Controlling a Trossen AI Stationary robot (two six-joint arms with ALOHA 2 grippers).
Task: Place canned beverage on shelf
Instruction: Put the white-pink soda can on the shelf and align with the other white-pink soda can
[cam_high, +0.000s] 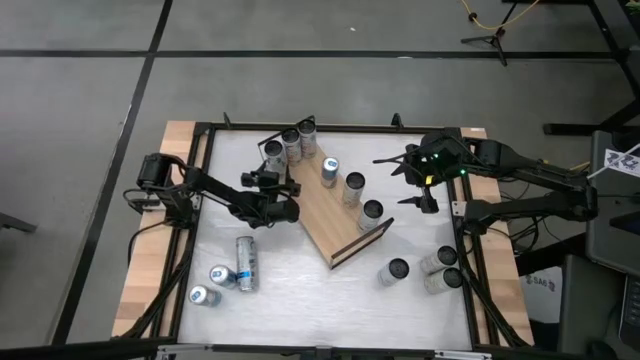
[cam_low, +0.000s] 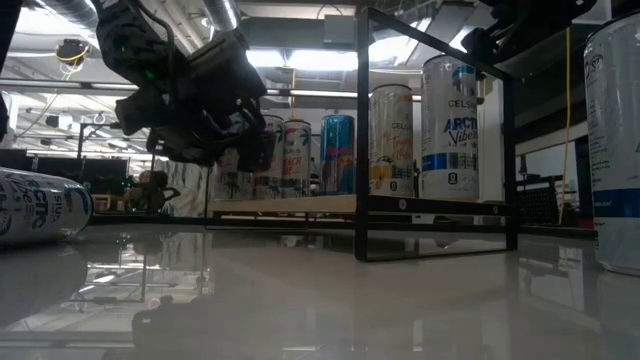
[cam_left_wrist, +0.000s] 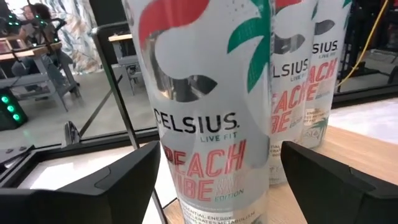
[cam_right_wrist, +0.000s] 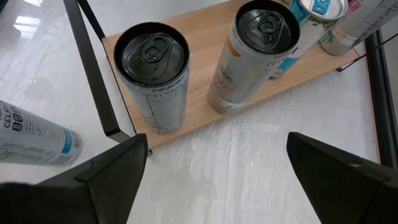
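The table (cam_high: 330, 290) is big and white, and the wooden shelf (cam_high: 320, 205) lies slanted across its middle. Six cans stand on the shelf in a row. Three sit together at the far end, near the left arm. More cans wait on the table: three down by the left edge, one of them lying flat (cam_high: 247, 263), and three standing near the right edge (cam_high: 397, 271).

The left gripper (cam_high: 268, 185) is at the far end of the shelf. Its fingers (cam_left_wrist: 106, 186) are spread apart, one on each side of a peach can (cam_left_wrist: 208, 112) that stands on the wood. They do not seem to squeeze it. It looks like this can is about to be gripped.

The right gripper (cam_high: 412, 180) hangs above the table beside the shelf's other end, fingers (cam_right_wrist: 99, 180) wide apart, holding nothing.

Next, the left arm should close its fingers on the can.
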